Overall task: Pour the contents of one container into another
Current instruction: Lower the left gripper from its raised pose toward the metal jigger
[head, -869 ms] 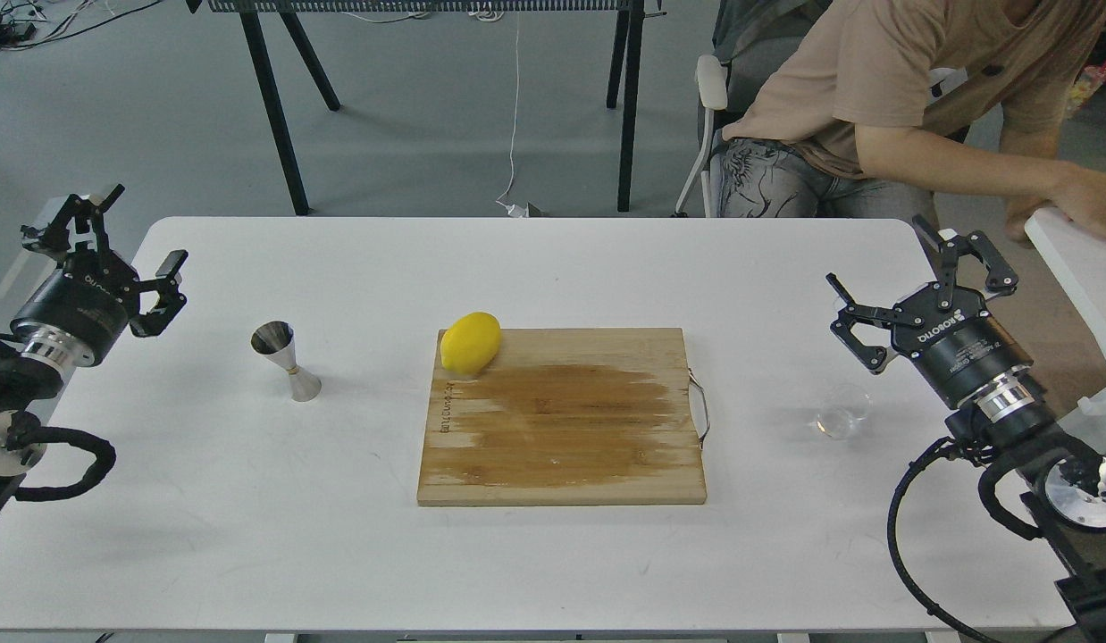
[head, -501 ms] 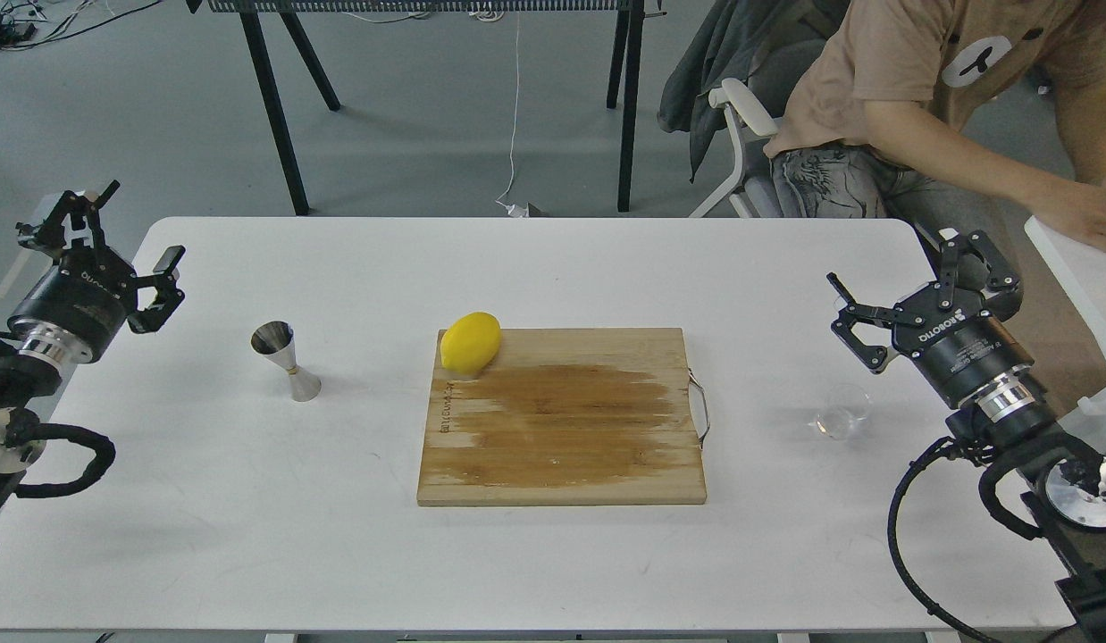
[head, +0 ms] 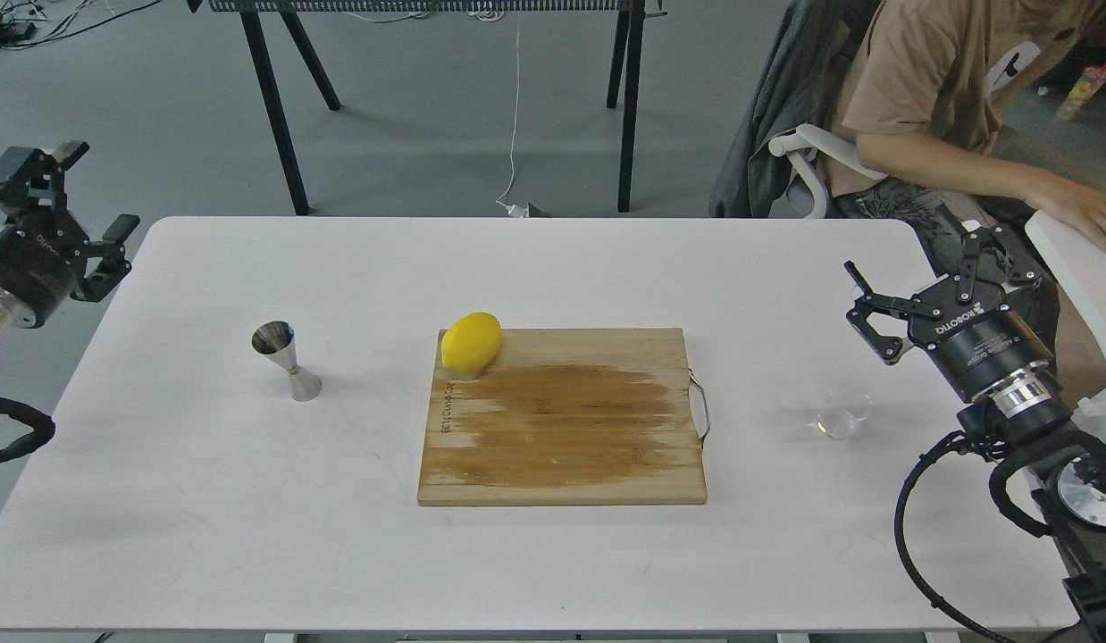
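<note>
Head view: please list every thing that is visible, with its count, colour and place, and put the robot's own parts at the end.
glass cup: one, clear, upright on the table, right of the board
jigger: one, shiny steel, upright on the table, left of the board
cutting board: one, wooden with a darker patch, table centre
lemon: one, yellow, on the board's far left corner
table: one, white
person: one, tan shirt, seated beyond the far right corner
left gripper: one, black, open, off the table's far left edge
right gripper: one, black, open, beyond the glass cup, holding nothing
</note>
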